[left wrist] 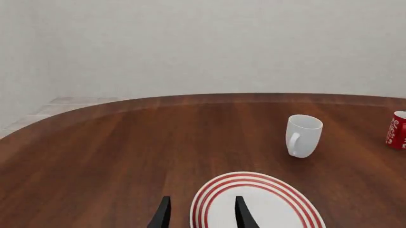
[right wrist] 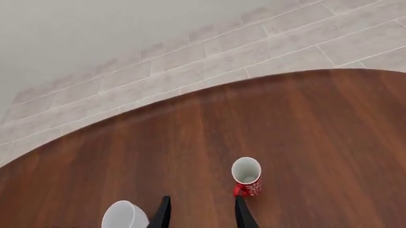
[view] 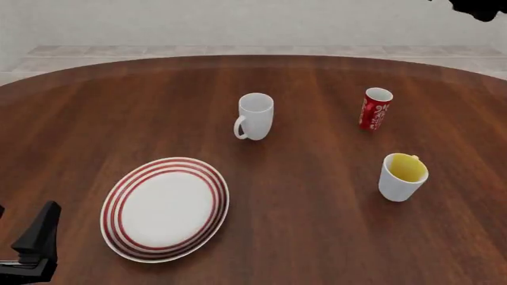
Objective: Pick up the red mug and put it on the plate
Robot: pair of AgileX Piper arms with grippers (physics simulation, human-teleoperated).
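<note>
1. The red mug (view: 376, 108) is standing upright toward the bench's (view: 317, 225) far right, nothing touching it.
2. The plate (view: 165, 209) is lying near left, well apart.
3. Right pincer (right wrist: 201, 213) is hanging above the mug, fingers spread and empty.
4. Left pincer (left wrist: 200, 214) is gaping off to the plate's near left.

Dark wood worktop (view: 317, 225), rounded far edge. Plate (view: 165, 208) lies flat on it. Beyond the plate: white handled mug (view: 256, 116), upright. Further right of the plate: red mug (view: 376, 108), upright; yellow-lined mug (view: 402, 177) nearer than it. All well apart.
</note>
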